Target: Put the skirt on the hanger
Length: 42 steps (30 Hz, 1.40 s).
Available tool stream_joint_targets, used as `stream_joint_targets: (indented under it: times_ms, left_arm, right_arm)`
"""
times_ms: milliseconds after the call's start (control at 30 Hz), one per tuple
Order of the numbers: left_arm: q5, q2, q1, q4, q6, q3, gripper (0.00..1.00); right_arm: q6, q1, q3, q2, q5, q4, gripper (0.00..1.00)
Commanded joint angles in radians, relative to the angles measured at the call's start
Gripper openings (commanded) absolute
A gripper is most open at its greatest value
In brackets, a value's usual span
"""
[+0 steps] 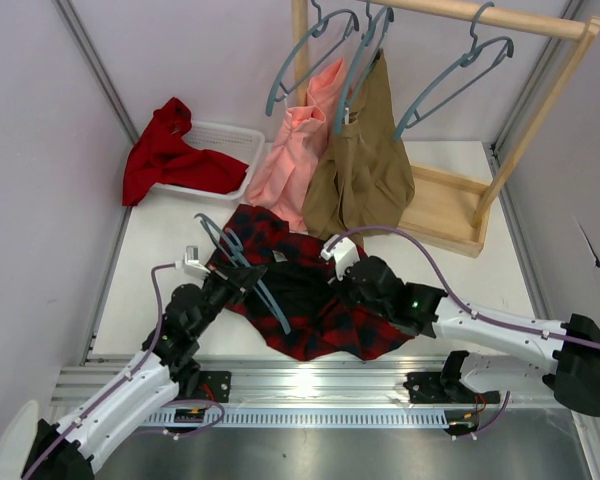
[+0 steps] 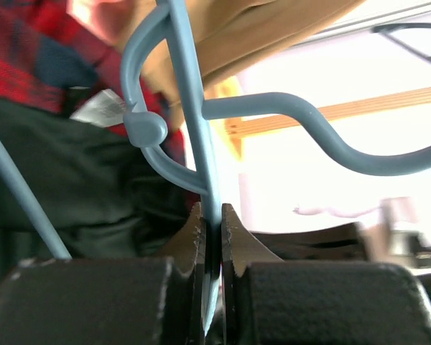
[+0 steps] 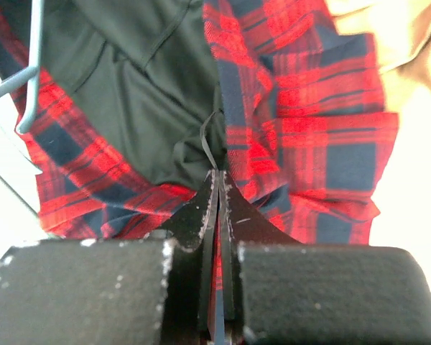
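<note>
The red-and-black tartan skirt (image 1: 325, 300) lies crumpled on the white table, dark lining up. My left gripper (image 1: 238, 281) is shut on the blue-grey hanger (image 1: 242, 262), which lies tilted over the skirt's left part. In the left wrist view the hanger (image 2: 194, 108) rises from between my fingers (image 2: 195, 233), with the skirt (image 2: 29, 68) behind. My right gripper (image 1: 355, 272) is shut on a thin dark strap loop of the skirt. In the right wrist view plaid cloth (image 3: 302, 122) and dark lining (image 3: 129, 79) bunch at my fingertips (image 3: 205, 208), and a hanger bar (image 3: 34, 57) shows at the top left.
A wooden rack (image 1: 480, 20) at the back holds several identical hangers, a pink garment (image 1: 295, 160) and a tan garment (image 1: 365, 160). A white basket (image 1: 230, 140) with a plain red cloth (image 1: 170, 150) stands at the back left. Walls close both sides.
</note>
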Motion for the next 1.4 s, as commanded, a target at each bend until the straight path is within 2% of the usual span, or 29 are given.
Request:
stream_joint_targets:
  times_ms: [0,100,300,500,633,800,1167,1367]
  left_arm:
    - [0.074,0.034,0.026,0.106,-0.073,0.085,0.00]
    - [0.071,0.089,0.026,0.137,-0.096,0.150,0.00]
    - [0.042,0.198,0.026,0.242,-0.192,0.172,0.00]
    - [0.036,0.303,0.026,0.432,-0.340,0.141,0.00]
    - [0.028,0.327,0.026,0.503,-0.399,0.141,0.00]
    - [-0.022,0.339,0.026,0.467,-0.421,0.182,0.00]
    - [-0.056,0.454,0.023,0.595,-0.531,0.117,0.00]
    - [-0.077,0.468,0.025,0.594,-0.568,0.104,0.00]
  right_arm:
    - [0.067,-0.004,-0.060,-0.052,-0.064,0.180,0.00]
    - [0.087,-0.006,-0.117,-0.092,-0.089,0.273,0.00]
    - [0.141,-0.013,-0.201,-0.150,-0.132,0.454,0.00]
    - [0.181,-0.027,-0.252,-0.137,-0.144,0.551,0.00]
    - [0.209,-0.029,-0.281,-0.106,-0.127,0.624,0.00]
    - [0.218,-0.029,-0.295,-0.103,-0.123,0.669,0.00]
    - [0.219,-0.029,-0.283,-0.071,-0.164,0.729,0.00]
    - [0.224,-0.032,-0.271,-0.046,-0.192,0.760,0.00]
